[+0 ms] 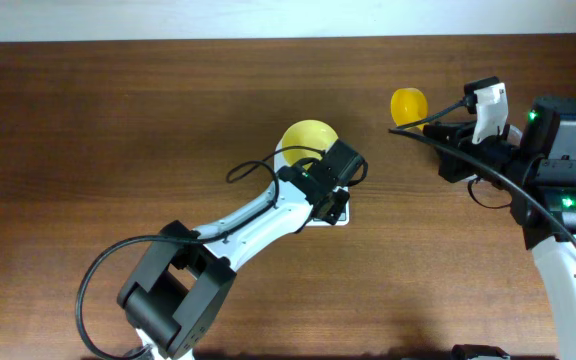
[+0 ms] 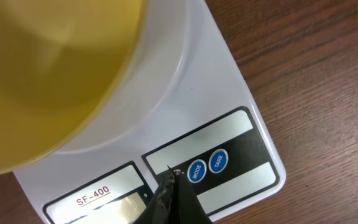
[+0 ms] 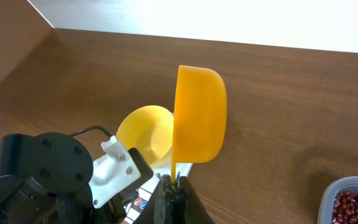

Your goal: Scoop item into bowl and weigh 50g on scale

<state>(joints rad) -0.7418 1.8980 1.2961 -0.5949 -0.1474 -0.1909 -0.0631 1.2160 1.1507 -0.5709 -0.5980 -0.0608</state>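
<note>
The pale-yellow bowl (image 1: 306, 140) stands on the white scale (image 1: 336, 217) and no beans show in it. In the left wrist view the bowl (image 2: 42, 74) covers the scale's platform (image 2: 185, 81). My left gripper (image 2: 171, 175) is shut, its tips at the scale's panel just left of the blue MODE button (image 2: 196, 170). My right gripper (image 3: 176, 185) is shut on the handle of the yellow scoop (image 3: 199, 115), held in the air right of the bowl (image 3: 145, 134). It also shows in the overhead view (image 1: 409, 104). The red-brown beans (image 3: 353, 204) lie at the right wrist view's bottom right.
The beans sit in a clear plastic tub (image 3: 328, 194) on the brown wooden table, seen only in the right wrist view. A blue TARE button (image 2: 218, 160) is beside MODE. The left arm's body (image 3: 42, 168) hangs over the scale. A pale wall edges the table's far side.
</note>
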